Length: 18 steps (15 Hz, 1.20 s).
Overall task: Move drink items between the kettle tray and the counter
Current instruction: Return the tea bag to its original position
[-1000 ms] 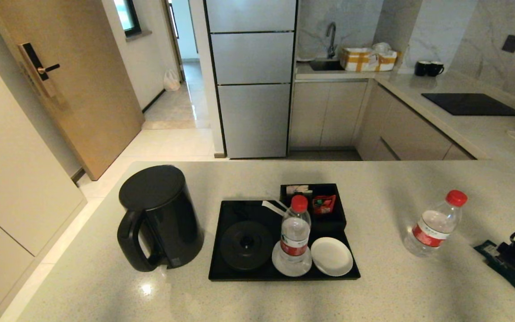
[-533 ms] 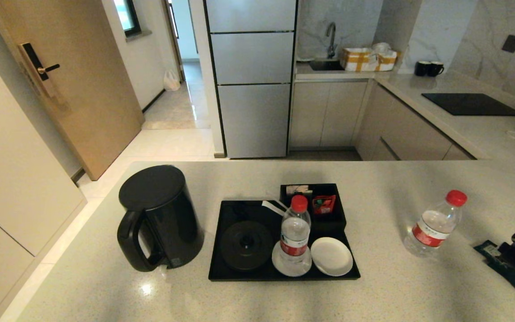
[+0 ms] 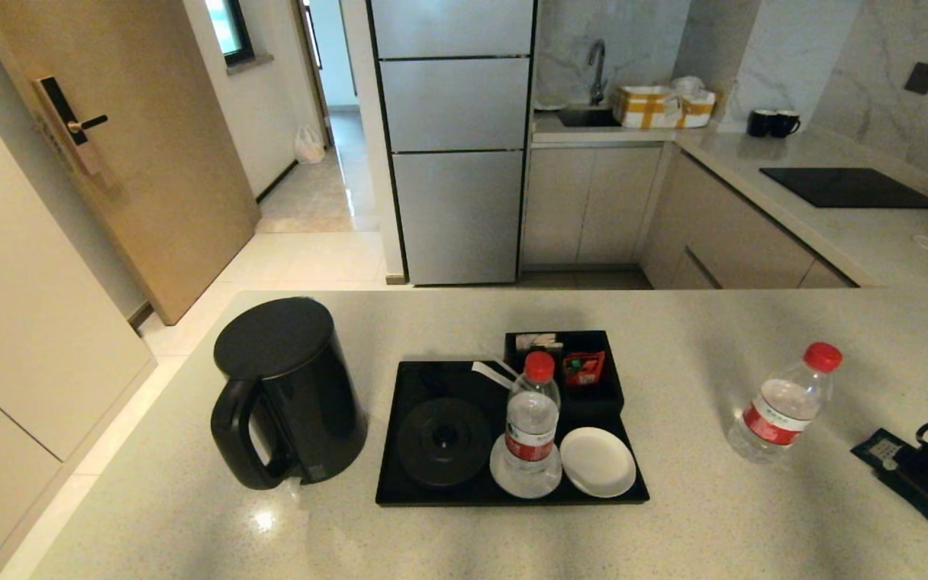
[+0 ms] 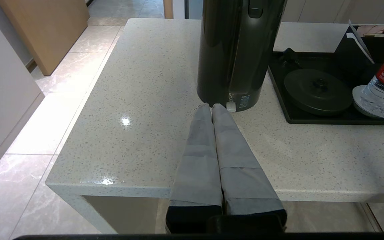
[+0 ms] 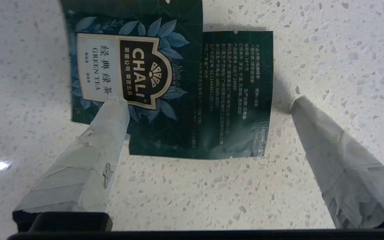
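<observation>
The right gripper (image 5: 208, 103) hangs over the speckled stone counter (image 5: 192, 190) with its taped fingers (image 5: 335, 156) spread wide. Between them two dark teal sachets lie flat, overlapping. One, a green tea sachet (image 5: 128, 66), shows a "CHALI" crest among printed leaves; the other sachet (image 5: 235, 96) shows fine white print. One fingertip covers the edge of the crest label.

bottle (image 3: 531, 423): upright, tray coaster | bottle (image 3: 782, 405): counter | sachets (image 5: 178, 90): flat, counter
</observation>
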Tool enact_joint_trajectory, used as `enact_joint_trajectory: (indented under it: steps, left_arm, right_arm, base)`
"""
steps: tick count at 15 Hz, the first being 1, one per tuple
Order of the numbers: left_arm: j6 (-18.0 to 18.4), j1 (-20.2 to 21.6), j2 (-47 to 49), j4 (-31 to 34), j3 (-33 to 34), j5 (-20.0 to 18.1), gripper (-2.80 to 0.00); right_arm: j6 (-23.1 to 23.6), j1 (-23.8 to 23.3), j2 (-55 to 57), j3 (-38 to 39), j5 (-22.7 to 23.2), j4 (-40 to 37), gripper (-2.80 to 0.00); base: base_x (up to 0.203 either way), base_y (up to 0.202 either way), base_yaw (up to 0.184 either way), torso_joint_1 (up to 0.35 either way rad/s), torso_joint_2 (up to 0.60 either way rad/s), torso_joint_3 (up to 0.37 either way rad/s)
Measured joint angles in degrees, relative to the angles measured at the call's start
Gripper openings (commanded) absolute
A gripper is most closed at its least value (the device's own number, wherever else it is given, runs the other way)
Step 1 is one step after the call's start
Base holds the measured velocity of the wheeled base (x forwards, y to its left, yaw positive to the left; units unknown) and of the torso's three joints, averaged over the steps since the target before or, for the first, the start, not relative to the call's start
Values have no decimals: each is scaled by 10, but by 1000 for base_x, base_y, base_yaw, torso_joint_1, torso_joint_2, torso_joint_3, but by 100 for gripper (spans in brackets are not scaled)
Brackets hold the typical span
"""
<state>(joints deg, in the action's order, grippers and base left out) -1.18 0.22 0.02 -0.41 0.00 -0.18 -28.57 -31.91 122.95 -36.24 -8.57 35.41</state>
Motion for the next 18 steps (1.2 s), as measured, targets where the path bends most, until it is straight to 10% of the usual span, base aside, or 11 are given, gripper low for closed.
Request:
enact_joint_trajectory:
  steps: [6, 7, 18]
  left_arm:
    - [0, 0, 0, 0, 0, 0, -280]
    - [0, 0, 0, 0, 0, 0, -280]
    - [0, 0, 0, 0, 0, 0, -280]
  right_arm:
    - [1, 0, 12, -20, -4, -5, 0]
    - [1, 0, 12, -21, -3, -5, -280]
    - [5, 1, 5, -23, -2, -2, -280]
  base:
    - [0, 0, 0, 0, 0, 0]
    - [0, 0, 0, 0, 0, 0]
    - [0, 0, 0, 0, 0, 0]
